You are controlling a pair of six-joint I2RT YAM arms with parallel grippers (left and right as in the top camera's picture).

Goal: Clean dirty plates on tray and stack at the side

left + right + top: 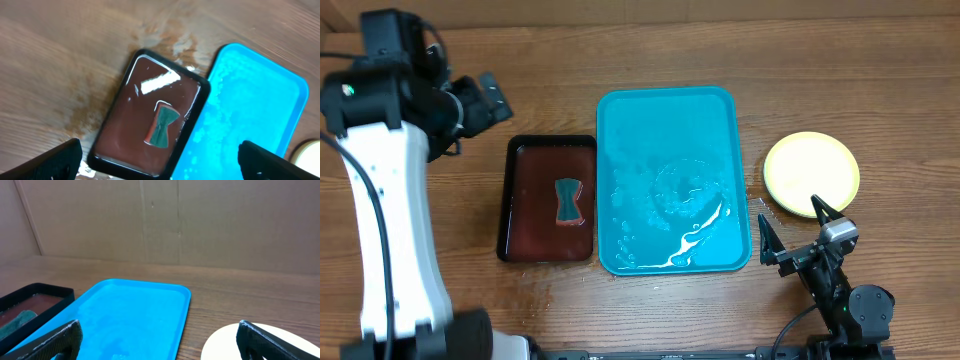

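Note:
The turquoise tray (660, 130) lies mid-table, wet with water and foam, and no plate shows on it. It also shows in the left wrist view (250, 100) and the right wrist view (130, 315). Pale yellow plates (811, 172) lie to its right on the table, with a clean top face; how many are stacked I cannot tell. Their edge shows in the right wrist view (222, 345). My right gripper (798, 232) (160, 342) is open and empty, just in front of the plates. My left gripper (492, 98) (160, 162) is open and empty, raised at the far left.
A black tray (550, 140) (140, 115) with reddish-brown liquid lies left of the turquoise tray. A green and red sponge (568, 200) (162, 125) lies in it. Water patches wet the wood around both trays. A cardboard wall stands behind the table.

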